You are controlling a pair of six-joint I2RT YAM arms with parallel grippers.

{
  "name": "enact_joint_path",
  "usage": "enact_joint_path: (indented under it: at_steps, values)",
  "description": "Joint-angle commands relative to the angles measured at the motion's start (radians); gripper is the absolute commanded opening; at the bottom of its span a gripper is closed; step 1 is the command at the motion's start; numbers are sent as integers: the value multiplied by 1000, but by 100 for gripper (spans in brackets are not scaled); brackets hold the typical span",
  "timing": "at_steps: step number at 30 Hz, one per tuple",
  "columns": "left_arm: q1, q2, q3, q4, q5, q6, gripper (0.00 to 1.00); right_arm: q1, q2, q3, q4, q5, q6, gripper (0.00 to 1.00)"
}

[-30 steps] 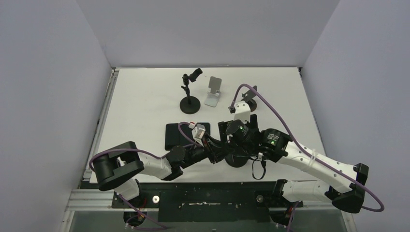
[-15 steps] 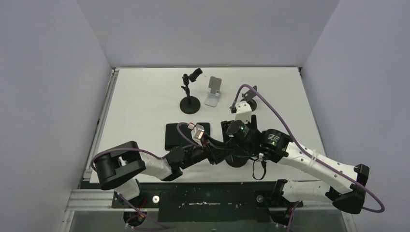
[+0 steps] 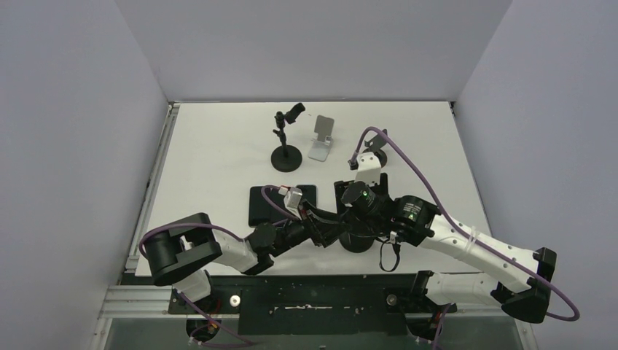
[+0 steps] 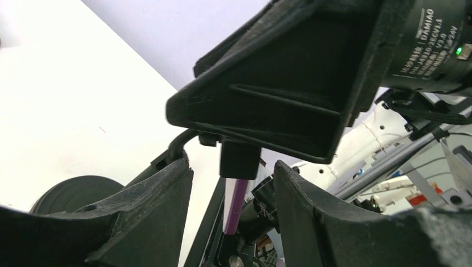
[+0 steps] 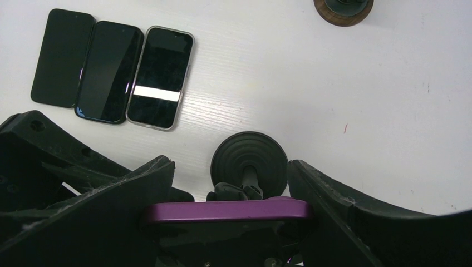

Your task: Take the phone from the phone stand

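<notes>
from above, showed the left arm (image 3: 218,248) and right arm (image 3: 466,244) crowded together low over the near middle of the table (image 3: 218,160), with a black stand (image 3: 286,154) and a silver stand (image 3: 321,138) side by side at the back.

from the left wrist, caught the left gripper (image 4: 231,172) with fingers spread and holding nothing, the purple phone (image 4: 236,203) showing edge-on in the gap beyond.

from the right wrist, looked down on the purple phone (image 5: 225,211) set on edge in the phone stand (image 5: 249,156), above its round base. found the right gripper (image 5: 228,183) apparently clamped on both ends of it. left 3 dark phones (image 5: 111,69) flat nearby.

risked hauling the whole stand up, or tipping it, if its clamp held the phone while nothing pinned the base. risked a knock between the 2 close-packed grippers.
</notes>
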Motion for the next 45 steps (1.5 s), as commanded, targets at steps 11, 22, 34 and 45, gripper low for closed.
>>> enact_joint_path:
  at_steps: [11, 22, 34, 45]
  values:
    - [9, 1, 14, 134, -90, -38, 49, 2, -12, -35, 23, -31, 52, 40]
    - [5, -7, 45, 103, -76, -40, 48, 3, -5, -43, 32, -35, 58, 41]
    - [15, 76, -2, 259, -105, -136, 0, 2, -56, -112, 100, -55, 95, 13]
    - [49, 96, -1, 261, -91, -177, 0, -1, -200, -285, 263, -124, 207, 0]
